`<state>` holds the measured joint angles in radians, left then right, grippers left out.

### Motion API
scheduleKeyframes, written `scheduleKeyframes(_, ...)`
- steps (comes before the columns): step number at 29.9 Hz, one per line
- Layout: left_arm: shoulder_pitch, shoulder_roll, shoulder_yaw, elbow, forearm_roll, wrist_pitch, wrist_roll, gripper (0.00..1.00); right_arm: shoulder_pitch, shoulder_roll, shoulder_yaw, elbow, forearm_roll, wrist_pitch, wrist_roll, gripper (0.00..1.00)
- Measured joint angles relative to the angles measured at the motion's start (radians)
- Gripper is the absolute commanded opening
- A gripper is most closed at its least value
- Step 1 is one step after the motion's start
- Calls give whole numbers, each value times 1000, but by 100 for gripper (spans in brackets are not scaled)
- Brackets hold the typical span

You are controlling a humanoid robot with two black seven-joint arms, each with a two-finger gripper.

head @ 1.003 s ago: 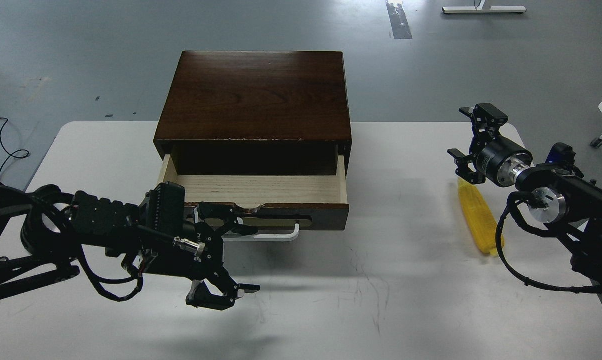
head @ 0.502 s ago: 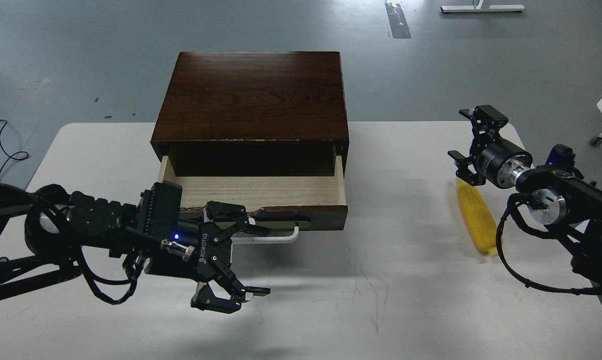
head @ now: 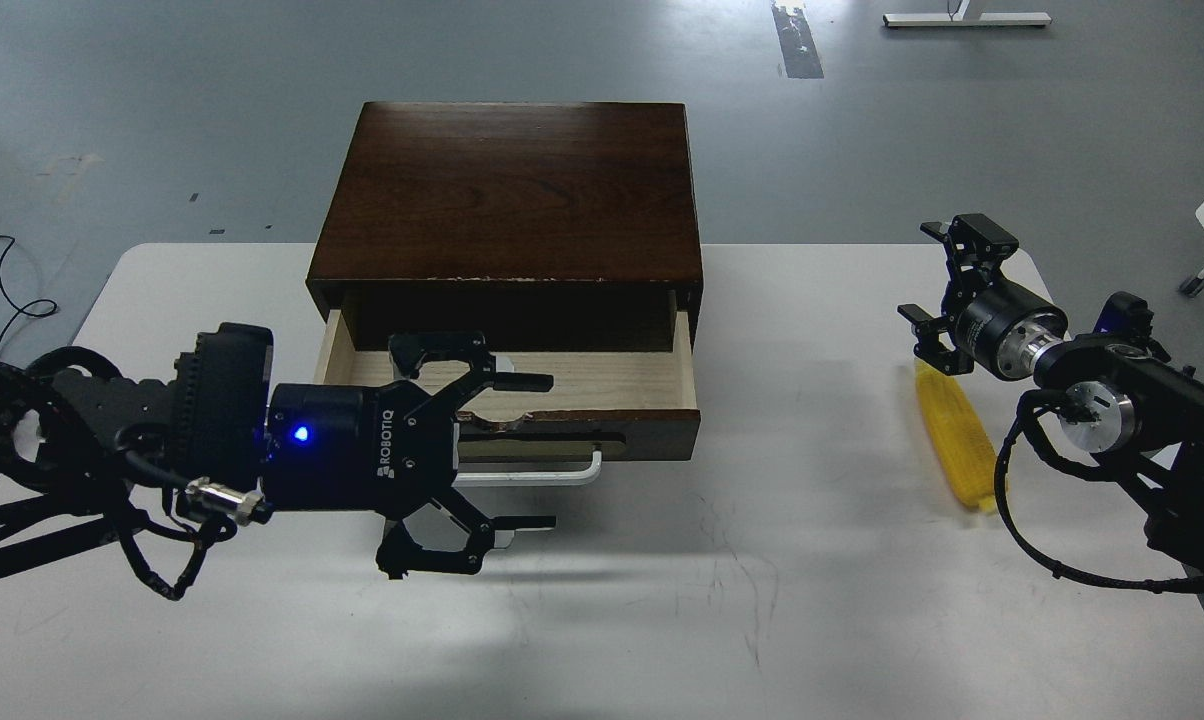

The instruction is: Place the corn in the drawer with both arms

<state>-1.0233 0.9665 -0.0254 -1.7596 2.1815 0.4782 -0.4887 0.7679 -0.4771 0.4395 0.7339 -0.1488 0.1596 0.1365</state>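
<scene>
The drawer (head: 522,392) of the dark brown wooden box (head: 507,195) stands pulled out, its pale wood inside empty, its white bar handle (head: 547,473) facing me. My left gripper (head: 537,452), marked ROBOTIQ, is open and empty, raised in front of the drawer's left half, its fingers spread above and below the handle. The yellow corn (head: 957,440) lies on the white table (head: 762,560) at the right, pointing away from me. My right gripper (head: 947,285) is open and empty, just above the corn's far end.
The table's right edge runs close behind my right arm. Grey floor lies beyond the box, with a white stand foot (head: 967,18) far back. Bare table surface spans between the drawer and the corn.
My left gripper has risen and turned level, its fingers now straddling the drawer front and handle rather than pointing down at the table. The right arm and corn have barely moved.
</scene>
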Motion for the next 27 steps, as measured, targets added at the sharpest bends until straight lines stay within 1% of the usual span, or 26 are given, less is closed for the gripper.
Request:
scheduleKeyframes(1,0,-2,-22,0,-16,5,0,99,0,0,0,0,0,0,0,100)
scheduleKeyframes(3,-4,-7,-78,0,-137,9,0,99,1,-1,1,1,0,0,0,100)
scheduleKeyframes(6,-6,-26,-157,7,-418,6,0,99,1,-1,1,2,0,0,0,100)
scheduleKeyframes(8,-9,-36,-204,21,-622,-29,0,99,2,-1,1,2,0,0,1,100)
scheduleKeyframes(9,-14,-38,-230,38,-733,-57,0,99,2,-1,1,2,0,-1,4,100)
scheduleKeyframes(12,-22,-38,-286,117,-1048,-178,0,99,5,-2,2,4,0,-2,8,100)
scheduleKeyframes(15,-25,-47,-334,288,-1362,-370,1,99,10,-4,2,7,0,-1,9,100)
scheduleKeyframes(16,-25,-57,-347,369,-1472,-446,13,99,12,-6,2,8,0,-1,9,100)
scheduleKeyframes(17,-23,-70,-355,445,-1583,-510,34,99,12,-8,1,8,0,0,9,100)
scheduleKeyframes(18,-21,-82,-359,501,-1677,-556,54,99,12,-9,0,8,0,0,9,100)
scheduleKeyframes(19,-19,-102,-362,570,-1787,-601,83,99,13,-10,0,9,0,0,9,100)
scheduleKeyframes(20,-17,-119,-364,628,-1865,-631,107,99,13,-11,-1,9,0,0,9,100)
scheduleKeyframes(21,-15,-140,-365,694,-1919,-657,135,99,13,-12,-2,9,0,0,9,100)
scheduleKeyframes(23,-6,-181,-365,827,-1974,-681,189,99,13,-14,-3,9,0,0,9,100)
scheduleKeyframes(26,21,-221,-366,952,-1997,-691,245,99,12,-25,-7,9,0,0,9,100)
scheduleKeyframes(27,31,-230,-366,979,-2001,-693,257,99,12,-28,-7,9,-1,1,9,100)
